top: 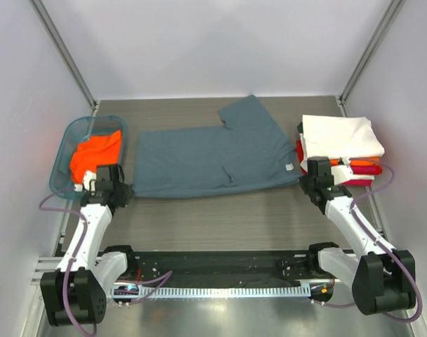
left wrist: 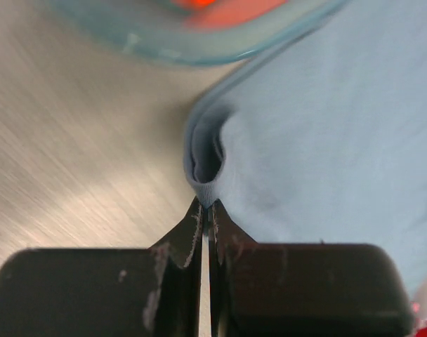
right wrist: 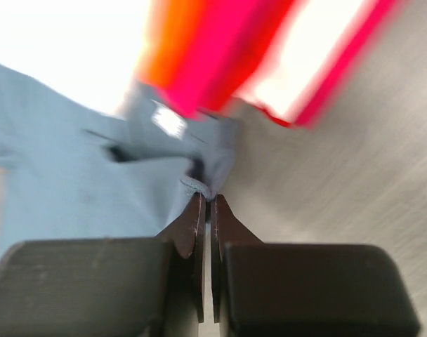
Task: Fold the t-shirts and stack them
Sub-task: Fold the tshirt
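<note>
I see the slate blue-grey t-shirt (top: 213,158) spread flat on the desk (top: 220,217), long axis running side to side between my arms, left fingers (left wrist: 189,235) clamped on its edge by the basket (top: 59,158), right fingers (right wrist: 192,225) clamped on its opposite edge beside the folded stack (top: 340,140).

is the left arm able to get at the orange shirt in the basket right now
Probably not yet: the left gripper is pinched shut on the blue-grey shirt. The orange shirt lies uncovered in the basket right beside it.
</note>
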### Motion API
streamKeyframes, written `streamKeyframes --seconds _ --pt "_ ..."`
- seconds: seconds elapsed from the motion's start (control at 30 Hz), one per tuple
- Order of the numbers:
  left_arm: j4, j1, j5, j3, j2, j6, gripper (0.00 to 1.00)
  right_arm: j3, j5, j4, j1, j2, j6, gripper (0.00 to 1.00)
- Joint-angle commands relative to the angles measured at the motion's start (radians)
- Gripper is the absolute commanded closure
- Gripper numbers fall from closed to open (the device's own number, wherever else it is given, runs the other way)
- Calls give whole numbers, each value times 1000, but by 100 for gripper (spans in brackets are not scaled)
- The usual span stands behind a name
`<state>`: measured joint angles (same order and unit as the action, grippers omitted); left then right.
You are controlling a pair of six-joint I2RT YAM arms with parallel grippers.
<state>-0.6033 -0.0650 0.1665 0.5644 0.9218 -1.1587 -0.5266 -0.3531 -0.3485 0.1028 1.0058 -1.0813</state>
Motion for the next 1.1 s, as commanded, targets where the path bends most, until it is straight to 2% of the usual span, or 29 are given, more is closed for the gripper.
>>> streamKeyframes --seconds 0.0,0.1,0.2,0.57,0.67,0.7,0.77,0.8,0.83,0.9,0.97,1.07 --pt "-81 -2 90 213 52 45 100 -191 -63 -32 -6 28 23 99" --pt "-163 -2 129 287 87 60 100 -231 -79 -64 -9 25 27 99" --pt "-196 -6 142 270 60 51 100 -185 -86 -86 -12 1 23 99" --pt "-99 -6 53 -159 -155 -21 100 92 -58 -95 -18 -148 -55 99" --pt "-99 -6 65 -214 -225 -52 99 151 -64 -99 -17 -206 -87 92" --pt "-102 -4 67 -236 -242 -62 99 181 -64 -101 -18 -222 -97 87" --pt "-111 -6 68 -251 -291 -79 91 203 -67 -106 -18 -260 -109 73" --pt "-116 -4 68 -253 -308 -78 86 215 -64 -109 -17 -271 -111 53" --pt "-131 -6 67 -248 -336 -73 72 217 -64 -118 -18 -291 -111 47" --pt "-177 -6 73 -216 -374 -58 57 209 -69 -135 -18 -306 -92 43" --pt "-207 -2 76 -190 -400 -62 48 192 -70 -145 -17 -329 -65 42" --pt "-207 7 57 -153 -426 -64 47 122 -72 -149 -15 -319 26 42"
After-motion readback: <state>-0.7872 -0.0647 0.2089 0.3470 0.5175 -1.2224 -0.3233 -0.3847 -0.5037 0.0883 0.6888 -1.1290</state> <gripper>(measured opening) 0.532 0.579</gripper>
